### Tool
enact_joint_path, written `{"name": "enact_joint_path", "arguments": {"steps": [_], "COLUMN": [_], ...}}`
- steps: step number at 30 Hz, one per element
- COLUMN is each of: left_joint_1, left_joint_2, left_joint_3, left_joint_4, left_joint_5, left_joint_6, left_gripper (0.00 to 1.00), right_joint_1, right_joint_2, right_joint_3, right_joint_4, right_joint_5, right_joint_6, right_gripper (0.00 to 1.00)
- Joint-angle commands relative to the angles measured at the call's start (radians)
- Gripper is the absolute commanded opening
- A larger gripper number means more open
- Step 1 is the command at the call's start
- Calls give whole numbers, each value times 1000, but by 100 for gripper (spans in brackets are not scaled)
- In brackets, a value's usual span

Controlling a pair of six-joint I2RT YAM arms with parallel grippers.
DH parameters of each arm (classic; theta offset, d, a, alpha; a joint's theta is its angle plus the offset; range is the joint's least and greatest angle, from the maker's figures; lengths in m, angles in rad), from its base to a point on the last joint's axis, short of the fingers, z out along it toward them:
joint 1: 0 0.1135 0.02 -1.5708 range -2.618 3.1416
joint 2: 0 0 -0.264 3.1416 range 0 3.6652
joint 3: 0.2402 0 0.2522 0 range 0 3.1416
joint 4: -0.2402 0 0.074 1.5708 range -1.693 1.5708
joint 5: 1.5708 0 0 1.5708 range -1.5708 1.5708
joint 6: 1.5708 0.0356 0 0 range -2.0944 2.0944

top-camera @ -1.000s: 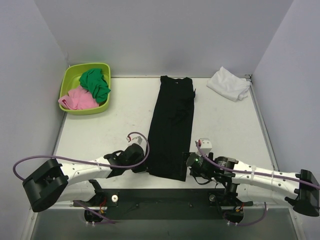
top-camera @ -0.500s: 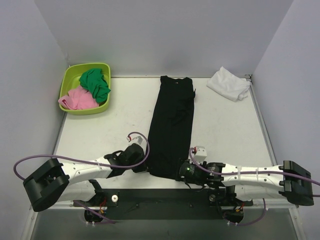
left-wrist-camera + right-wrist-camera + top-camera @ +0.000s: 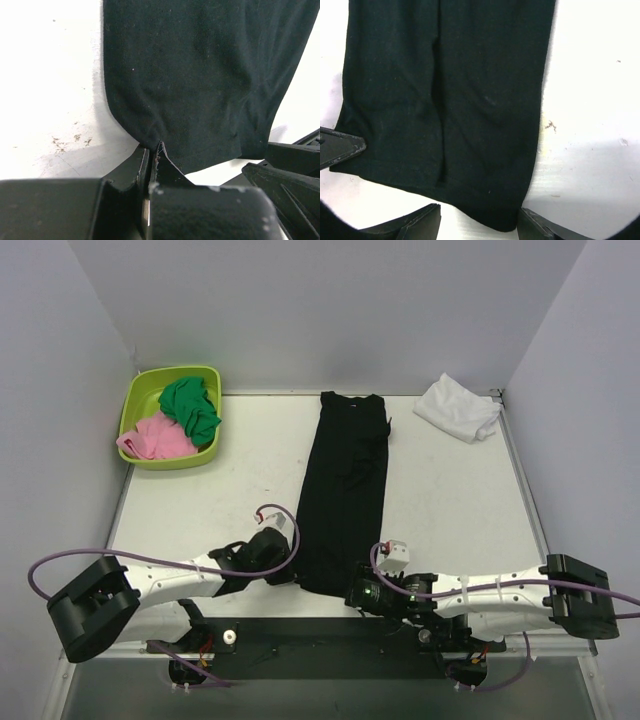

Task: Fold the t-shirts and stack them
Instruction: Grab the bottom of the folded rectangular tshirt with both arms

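**Two grippers at the near hem of a black t-shirt**

The left gripper is clenched on the near left corner of the hem of a large black cloth t-shirt. A small peak of fabric is pinched between its black fingers. The right gripper has its jaws apart, straddling the near right corner of the same hem, with cloth between them but not yet pinched.

The shirt lies flat as a long narrow strip, its sides apparently folded in. It runs from the near edge of the white table towards the far edge, collar away from the arms. A crumpled white cloth t-shirt sits at the far right corner, well apart.

The black cloth looks light, limp and not slippery. Lifted by one corner it would likely sag and crease, so holding both hem corners seems the sound grip for folding it.
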Motion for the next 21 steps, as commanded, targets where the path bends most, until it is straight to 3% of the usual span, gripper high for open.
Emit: {"name": "enact_joint_path", "arguments": {"steps": [1,5,10,15,16,18,21], "left_joint_1": [4,4,4,4,2,2,-9], "left_joint_2": [-10,-24,-25,-39,-44,-63,-93], "left_joint_3": [-53,-64,-70,-86,-90,-105,-121], "left_joint_4": [-90,-95,-89,-82,-76,-70,-75], "left_joint_5": [-17,-18,-17,-14,-14,-11,-11], "left_joint_6": [21,16,16,12,7,3,-10], "left_gripper": [0,0,0,0,0,0,0], "right_joint_1": [24,40,46,47,47,47,49], "right_joint_2": [5,13,56,74,76,80,89], "right_joint_3": [-73,-109,-119,-129,-127,-124,-100], "right_joint_4": [-32,-30,-30,-34,-40,-61,-92], "right_joint_5": [39,67,81,90,94,97,97], "right_joint_6": [123,218,266,286,286,286,251], "right_gripper": [58,45,40,18,9,0,0]}}
